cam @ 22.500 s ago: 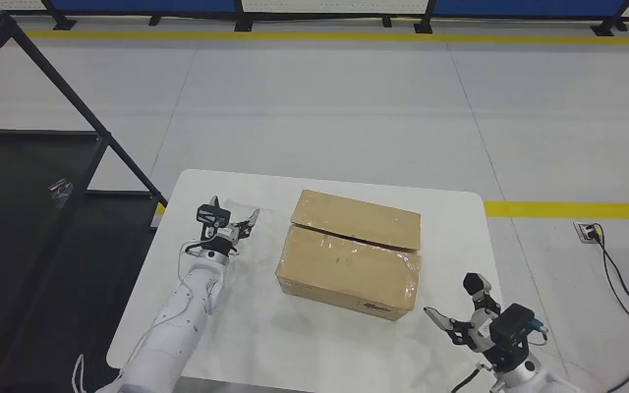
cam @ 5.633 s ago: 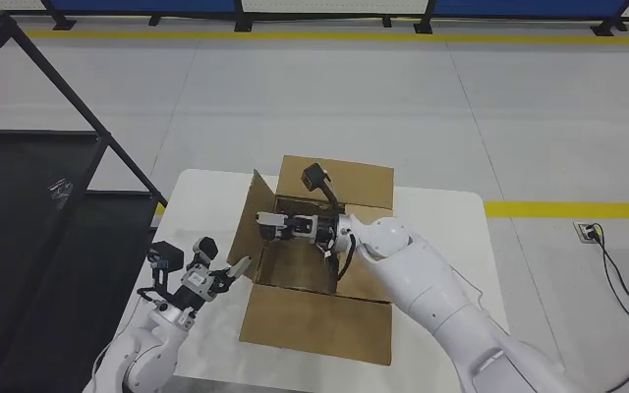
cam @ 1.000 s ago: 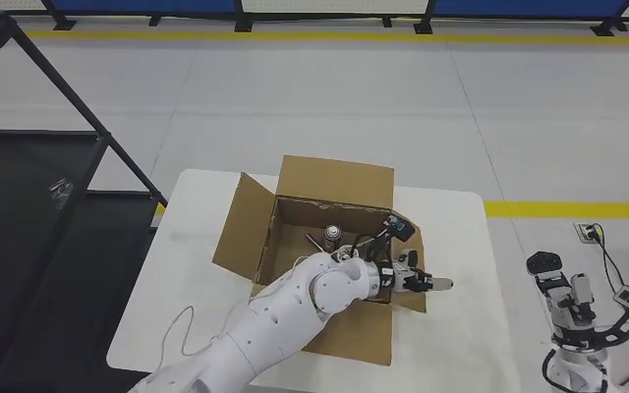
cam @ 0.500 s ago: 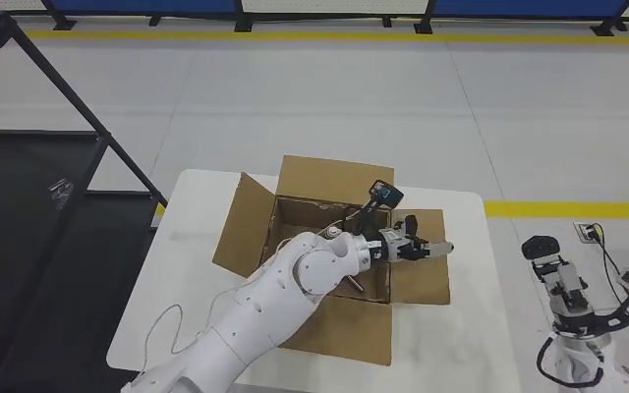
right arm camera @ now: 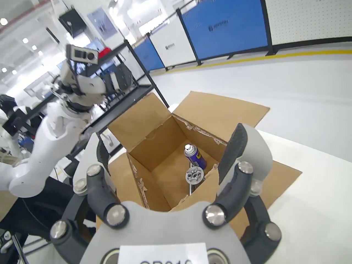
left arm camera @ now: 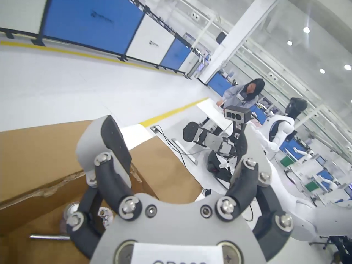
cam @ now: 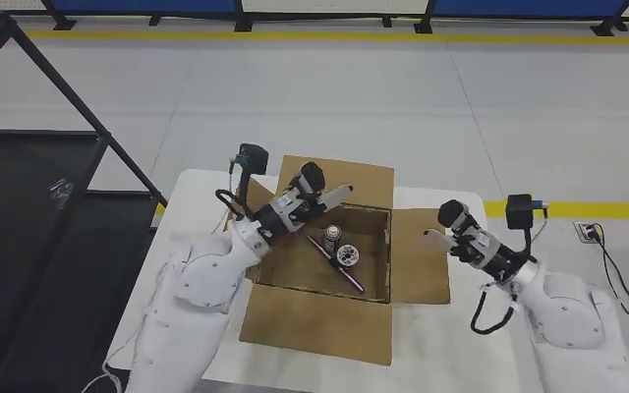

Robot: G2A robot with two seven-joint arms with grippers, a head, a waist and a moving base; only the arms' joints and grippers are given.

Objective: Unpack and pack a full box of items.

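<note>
Fingers of the left arm (cam: 337,193) are spread wide and empty, over the far wall of the open box (cam: 313,329) on the bench (cam: 197,201). Below them and slightly nearward, the spray can (cam: 333,234) stands upright on the box floor. A round holed disc (cam: 346,255) sits just beside it, over a thin rod (cam: 358,285) whose long axis runs diagonally away from those fingers toward the box's near right corner. Fingers of the right arm (cam: 450,214), also open and empty, hang over the right flap, well apart from the can. The left arm looks nearer, so a downward reach should suit.
</note>
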